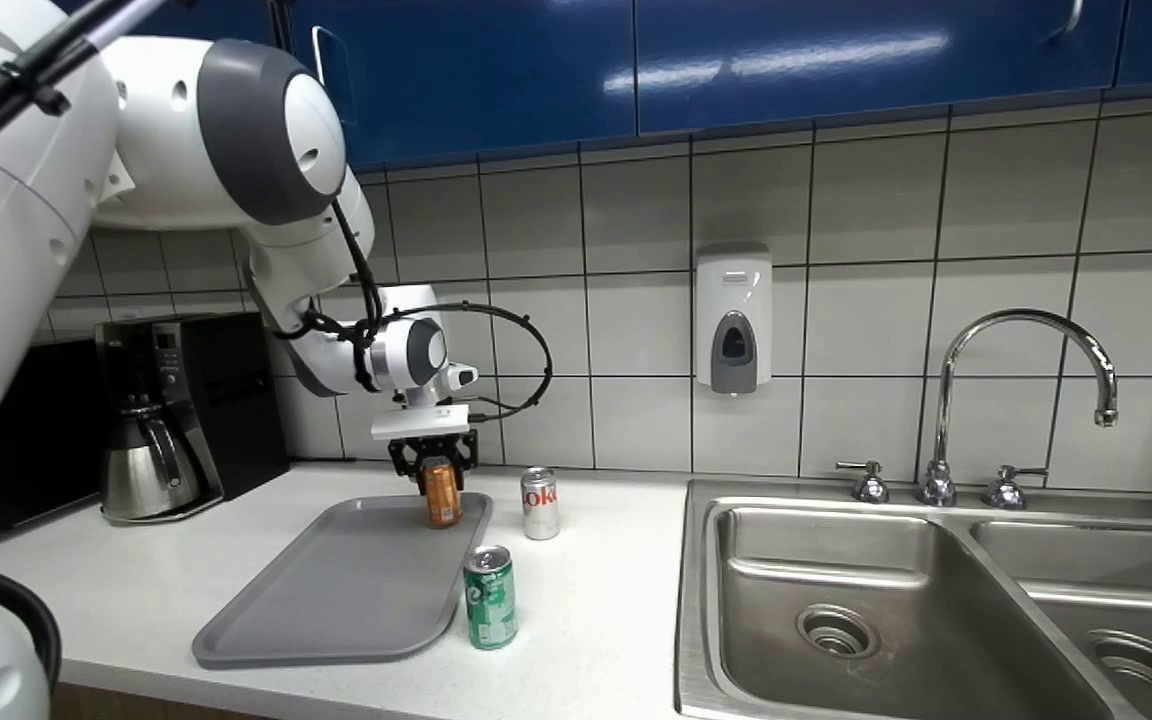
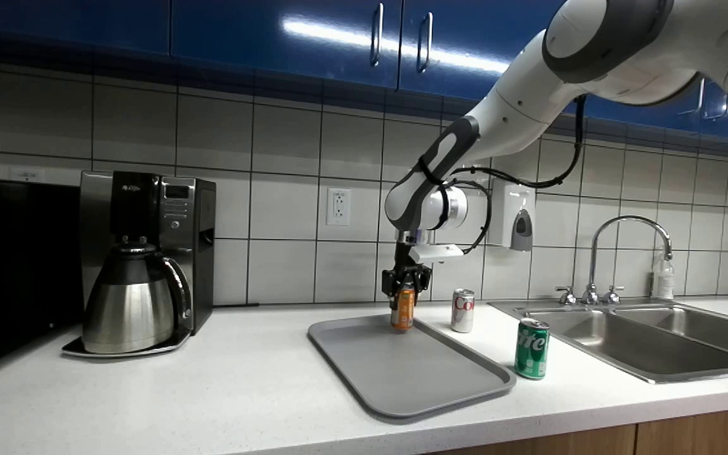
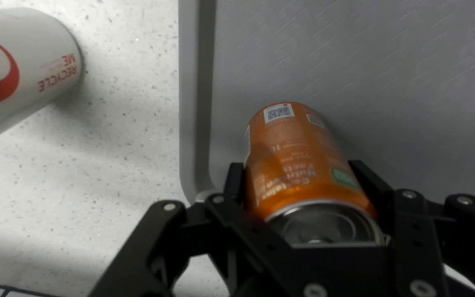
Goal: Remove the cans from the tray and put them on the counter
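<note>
The orange can is in the grip of the claw, whose jaws press on its sides, one at nine o'clock and one at three as the wrist view has it. There its base points off towards twelve o'clock, and its silver lid lies at five, close to the body of the claw. In both exterior views it is close to upright, its upper part between the jaws and the rest at six o'clock from them, inside the rim of the grey tray. I cannot tell whether its base bears on the tray or is slightly raised.

In an exterior view the orange can is at about two o'clock from the tray's middle, near a rounded corner. The green can stands upright on the counter at five o'clock from the claw, well apart from it and just beside the tray; whether it touches the rim I cannot tell.

In an exterior view the white-and-red can stands upright on the counter at three o'clock from the claw, near but apart, with the coffee maker well away at nine.
</note>
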### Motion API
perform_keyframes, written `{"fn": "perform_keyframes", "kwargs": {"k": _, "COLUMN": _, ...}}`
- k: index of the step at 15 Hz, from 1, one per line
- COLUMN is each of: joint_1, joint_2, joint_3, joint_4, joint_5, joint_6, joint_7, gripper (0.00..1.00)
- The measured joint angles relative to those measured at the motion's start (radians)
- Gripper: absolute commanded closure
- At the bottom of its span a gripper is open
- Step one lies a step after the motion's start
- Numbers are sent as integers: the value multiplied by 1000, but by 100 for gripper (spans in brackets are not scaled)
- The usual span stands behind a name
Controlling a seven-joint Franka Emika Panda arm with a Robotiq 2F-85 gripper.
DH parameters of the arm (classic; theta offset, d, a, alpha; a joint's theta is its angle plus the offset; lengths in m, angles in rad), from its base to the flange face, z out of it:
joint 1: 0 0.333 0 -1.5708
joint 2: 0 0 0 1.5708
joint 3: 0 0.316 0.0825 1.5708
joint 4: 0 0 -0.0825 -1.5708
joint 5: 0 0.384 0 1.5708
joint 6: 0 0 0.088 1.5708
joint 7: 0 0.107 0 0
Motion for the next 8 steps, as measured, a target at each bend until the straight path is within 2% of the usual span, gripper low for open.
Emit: {"fn": "perform_keyframes", "kwargs": {"k": 8, "joint_1": -20, "joint_2": -78, "joint_3": 0, "joint_4": -101, "joint_5": 0, "joint_6": 84, "joint_7": 0, "gripper": 60}}
